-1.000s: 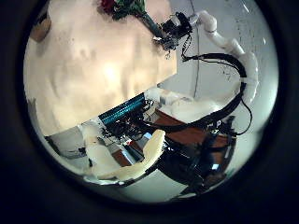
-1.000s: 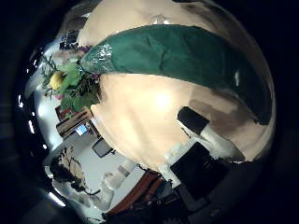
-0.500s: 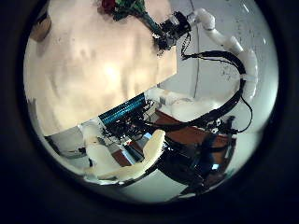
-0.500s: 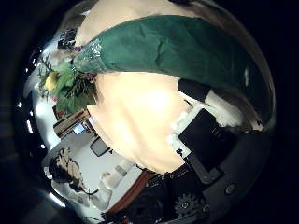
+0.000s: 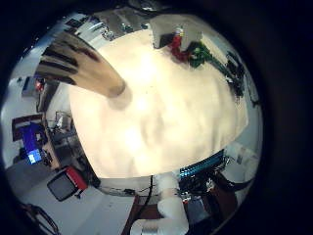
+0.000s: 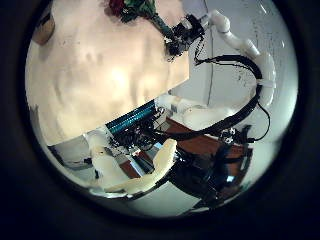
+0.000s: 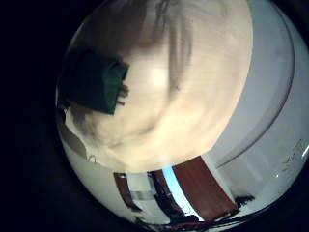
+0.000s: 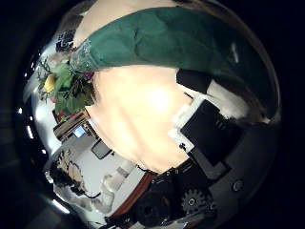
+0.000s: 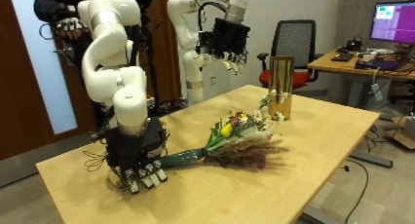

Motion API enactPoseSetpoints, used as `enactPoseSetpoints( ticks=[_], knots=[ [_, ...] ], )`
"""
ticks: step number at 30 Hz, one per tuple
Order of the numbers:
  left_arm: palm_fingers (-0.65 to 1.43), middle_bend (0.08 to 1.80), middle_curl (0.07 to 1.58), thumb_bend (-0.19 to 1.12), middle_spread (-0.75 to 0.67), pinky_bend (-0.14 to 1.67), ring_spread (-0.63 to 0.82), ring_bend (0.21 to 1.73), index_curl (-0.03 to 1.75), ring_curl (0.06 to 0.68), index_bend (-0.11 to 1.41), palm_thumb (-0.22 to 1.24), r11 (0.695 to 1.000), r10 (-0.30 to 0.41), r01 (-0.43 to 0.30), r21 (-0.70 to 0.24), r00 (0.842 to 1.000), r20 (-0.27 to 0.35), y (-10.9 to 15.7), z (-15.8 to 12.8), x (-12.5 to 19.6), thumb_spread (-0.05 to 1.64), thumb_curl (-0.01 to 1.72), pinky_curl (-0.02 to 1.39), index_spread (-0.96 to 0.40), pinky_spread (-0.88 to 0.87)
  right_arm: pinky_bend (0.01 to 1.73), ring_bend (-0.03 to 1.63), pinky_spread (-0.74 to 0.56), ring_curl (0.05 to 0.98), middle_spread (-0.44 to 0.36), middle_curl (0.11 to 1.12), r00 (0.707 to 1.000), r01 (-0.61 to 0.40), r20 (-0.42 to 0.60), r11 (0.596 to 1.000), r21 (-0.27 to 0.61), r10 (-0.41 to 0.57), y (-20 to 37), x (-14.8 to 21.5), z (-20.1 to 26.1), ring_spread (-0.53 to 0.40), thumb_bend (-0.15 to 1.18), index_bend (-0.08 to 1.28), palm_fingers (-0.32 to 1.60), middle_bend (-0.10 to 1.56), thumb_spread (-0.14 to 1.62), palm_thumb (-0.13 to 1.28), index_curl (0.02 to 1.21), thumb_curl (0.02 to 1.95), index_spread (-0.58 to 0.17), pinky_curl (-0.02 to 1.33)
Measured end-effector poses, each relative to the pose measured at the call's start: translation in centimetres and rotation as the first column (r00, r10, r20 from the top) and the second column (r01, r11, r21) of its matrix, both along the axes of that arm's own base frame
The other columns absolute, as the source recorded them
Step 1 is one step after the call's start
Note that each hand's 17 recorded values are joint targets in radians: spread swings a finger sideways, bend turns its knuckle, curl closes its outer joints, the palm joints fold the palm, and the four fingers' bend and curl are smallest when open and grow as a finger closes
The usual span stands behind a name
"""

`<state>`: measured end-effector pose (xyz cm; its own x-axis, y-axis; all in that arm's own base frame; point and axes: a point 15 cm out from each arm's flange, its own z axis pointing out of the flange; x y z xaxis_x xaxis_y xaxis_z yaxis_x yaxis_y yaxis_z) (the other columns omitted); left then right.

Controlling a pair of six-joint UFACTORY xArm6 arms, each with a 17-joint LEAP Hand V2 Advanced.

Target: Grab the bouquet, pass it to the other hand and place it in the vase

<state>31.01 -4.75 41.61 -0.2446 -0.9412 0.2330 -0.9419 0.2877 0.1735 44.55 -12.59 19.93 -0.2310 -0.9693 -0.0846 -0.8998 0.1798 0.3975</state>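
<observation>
1. The right hand (image 9: pixel 136 168) hangs low over the wooden table (image 9: pixel 324 122), fingers pointing down and loosely spread, gripping nothing. Its fingertips come down at the green-wrapped stem end of the bouquet (image 9: pixel 228 143); whether they touch the wrap I cannot tell.
2. In the right thumb side palm view the green wrap (image 8: pixel 167 40) fills much of the frame, so the stems lie close under that palm, with one finger (image 8: pixel 214 95) beside them.
3. The bouquet lies flat, stems toward the right hand, flower heads (image 9: pixel 235 124) pointing away from it toward the vase.
4. Judged by looks, the bundle is light and soft. The wrap is probably slick and crushable, and the blooms are fragile. The best hold is likely around the wrapped stems, firm enough to stop sliding, never on the flowers.
5. The tall gold vase (image 9: pixel 281 88) stands upright well beyond the blooms; its narrow mouth will need the stems aimed straight down.
6. The left hand (image 9: pixel 231 41) hangs high above the table near the vase, fingers relaxed and empty.
</observation>
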Motion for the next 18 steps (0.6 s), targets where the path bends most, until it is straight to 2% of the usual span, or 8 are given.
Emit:
enactPoseSetpoints(
  ticks=[2,3,4,8,9,14,16,18],
  knots=[
    [0.03,0.19,0.29,-0.04,0.51,0.24,0.63,0.48,0.31,0.217,0.17,0.26,1.000,0.000,0.000,0.000,1.000,0.000,0.0,0.0,0.0,0.79,0.33,0.32,0.22,0.59,0.50,0.82,-0.35,0.298,-0.305,0.47,1.000,0.000,0.002,1.000,0.000,0.000,-0.1,0.0,0.1,-0.336,-0.03,0.24,1.12,0.47,0.89,0.86,0.47,0.43,-0.332,0.23],
    [0.03,0.19,0.29,-0.04,0.51,0.24,0.63,0.48,0.31,0.216,0.17,0.26,1.000,0.000,0.000,0.000,1.000,0.000,0.0,0.0,0.0,0.79,0.33,0.32,0.22,0.59,0.61,0.85,-0.45,0.318,-0.325,0.50,1.000,0.000,0.005,1.000,-0.001,0.000,-0.1,0.0,0.1,-0.343,-0.03,0.25,1.25,0.52,0.88,0.85,0.49,0.43,-0.355,0.25],
    [0.03,0.19,0.29,-0.04,0.51,0.24,0.63,0.48,0.31,0.217,0.17,0.26,1.000,0.001,-0.001,0.000,1.000,0.000,0.0,0.0,0.0,0.79,0.33,0.32,0.22,0.59,0.69,0.88,-0.52,0.339,-0.336,0.52,1.000,0.000,0.008,1.000,-0.002,0.000,-0.1,0.0,0.3,-0.346,-0.03,0.31,1.29,0.59,0.88,0.86,0.53,0.43,-0.370,0.28],
    [0.03,0.19,0.29,-0.04,0.51,0.24,0.62,0.48,0.31,0.217,0.17,0.26,1.000,0.000,0.000,0.000,1.000,0.000,0.0,0.0,0.0,0.79,0.33,0.32,0.22,0.59,0.82,0.97,-0.60,0.391,-0.324,0.59,0.999,-0.007,0.038,1.000,-0.006,0.007,-0.1,0.2,1.7,-0.337,-0.03,0.41,1.34,0.76,0.88,0.86,0.60,0.43,-0.394,0.33],
    [0.03,0.19,0.29,-0.04,0.51,0.24,0.63,0.48,0.31,0.217,0.17,0.26,1.000,0.000,0.000,0.000,1.000,0.000,0.0,0.0,0.0,0.79,0.33,0.32,0.22,0.59,0.92,1.05,-0.57,0.432,-0.294,0.64,0.999,-0.006,0.049,1.000,-0.008,0.006,-0.1,0.2,2.2,-0.313,-0.02,0.55,1.42,0.86,0.88,0.87,0.67,0.43,-0.396,0.38],
    [0.03,0.19,0.29,-0.04,0.51,0.24,0.62,0.48,0.31,0.217,0.17,0.26,1.000,0.003,-0.003,0.001,1.000,0.000,0.0,0.0,0.0,0.79,0.33,0.32,0.22,0.59,1.12,1.23,-0.47,0.512,-0.254,0.72,0.994,0.013,0.105,1.000,-0.011,-0.012,-1.0,0.2,4.7,-0.268,-0.02,0.73,1.32,1.04,0.87,0.89,0.79,0.43,-0.383,0.48],
    [0.03,0.19,0.29,-0.04,0.51,0.24,0.63,0.48,0.31,0.218,0.17,0.26,1.000,0.003,-0.003,-0.001,1.000,0.001,0.0,0.0,0.1,0.79,0.33,0.32,0.22,0.58,1.28,1.32,-0.38,0.562,-0.244,0.79,0.990,0.021,0.138,1.000,-0.008,-0.020,-1.2,0.1,6.1,-0.245,-0.01,0.85,1.22,1.12,0.86,0.95,0.87,0.46,-0.372,0.56],
    [0.03,0.19,0.29,-0.04,0.50,0.24,0.62,0.48,0.31,0.218,0.17,0.26,1.000,0.005,-0.005,0.000,1.000,0.001,0.0,0.0,0.1,0.79,0.33,0.32,0.22,0.58,1.33,1.36,-0.34,0.586,-0.235,0.82,0.985,0.031,0.172,0.999,0.009,-0.032,-1.1,0.1,7.5,-0.236,0.00,0.90,1.17,1.16,0.85,1.00,0.91,0.48,-0.362,0.59]
  ],
)
